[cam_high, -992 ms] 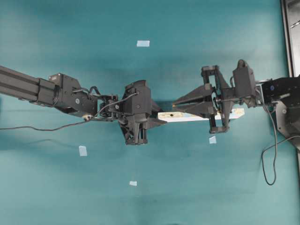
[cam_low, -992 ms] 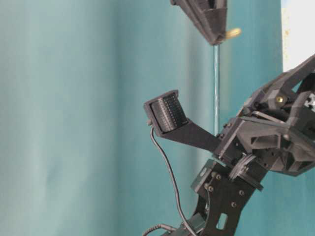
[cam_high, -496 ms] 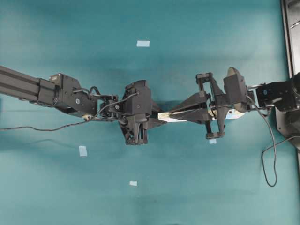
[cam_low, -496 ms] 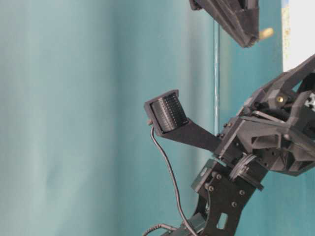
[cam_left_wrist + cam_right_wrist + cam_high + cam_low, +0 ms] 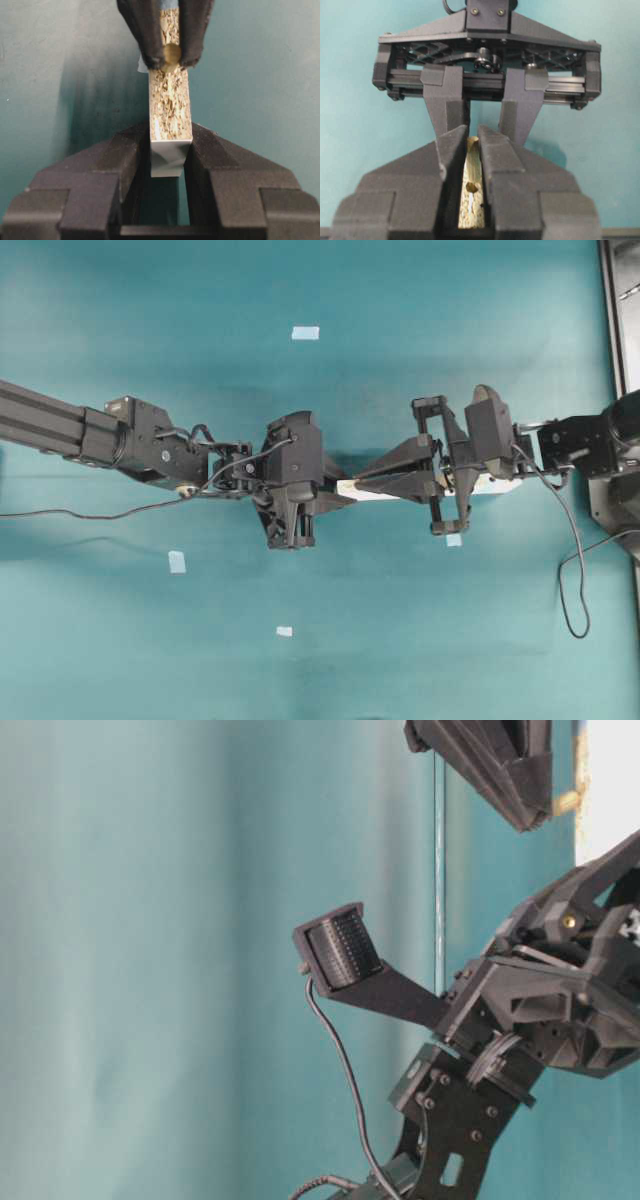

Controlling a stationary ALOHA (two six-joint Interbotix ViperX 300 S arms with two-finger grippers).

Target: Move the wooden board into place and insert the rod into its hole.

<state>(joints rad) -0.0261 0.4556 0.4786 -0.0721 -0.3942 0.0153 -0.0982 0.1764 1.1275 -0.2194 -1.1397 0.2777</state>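
At the centre of the overhead view the wooden board (image 5: 372, 490) stands on edge across the bench (image 5: 400, 640), its left end pinched by the left claw (image 5: 170, 150). The right claw (image 5: 171, 59), pressed together on the rod (image 5: 171, 52), hovers just above the board's chipboard edge. The hole (image 5: 471, 188) appears empty, so positioning seems done; insertion remains.
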